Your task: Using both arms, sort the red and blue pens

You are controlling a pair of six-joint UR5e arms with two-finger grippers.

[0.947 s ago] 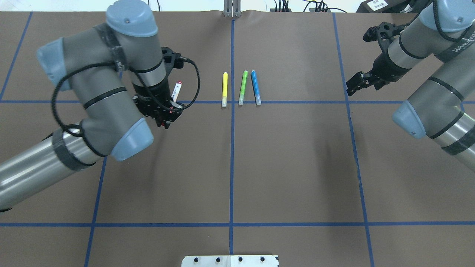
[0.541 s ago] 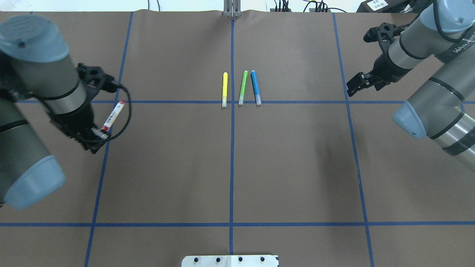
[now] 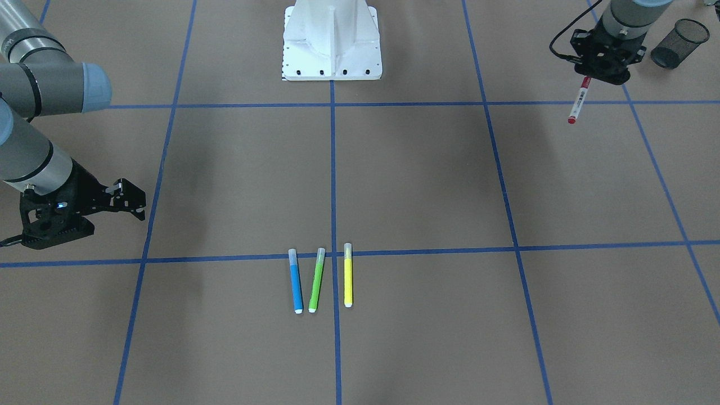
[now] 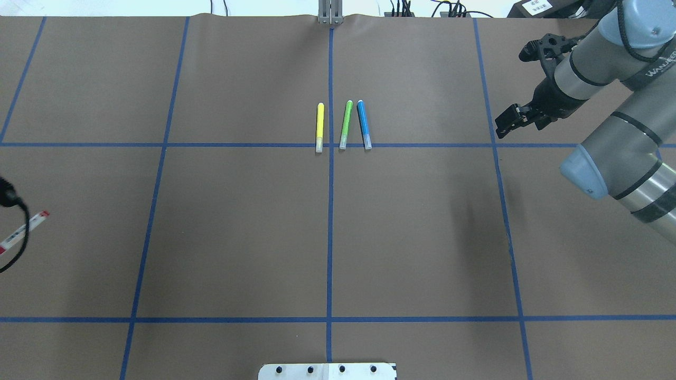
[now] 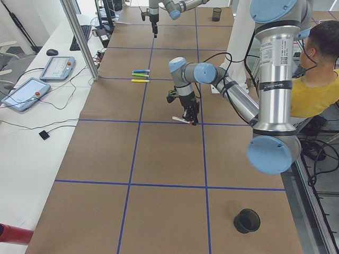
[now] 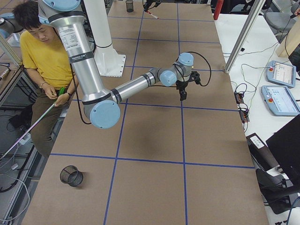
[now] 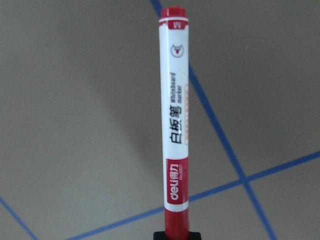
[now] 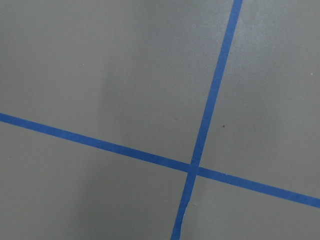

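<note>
Left gripper (image 3: 586,76) grips the red marker (image 3: 578,101), slanting downward

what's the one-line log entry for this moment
left end effector: shut on red pen | right end effector: open, empty | blue pen: on table beside green pen, yellow pen, unpicked

Bright, even overhead light on matte brown table (image 4: 237,237). Shadows faint, soft-edged: one smudgy patch robot-side and right of the blue marker (image 4: 363,124). Strip well beyond that marker blown out white. Left wrist: red marker (image 7: 174,120) sharp, table behind soft. Overhead, front views crisp.
</note>
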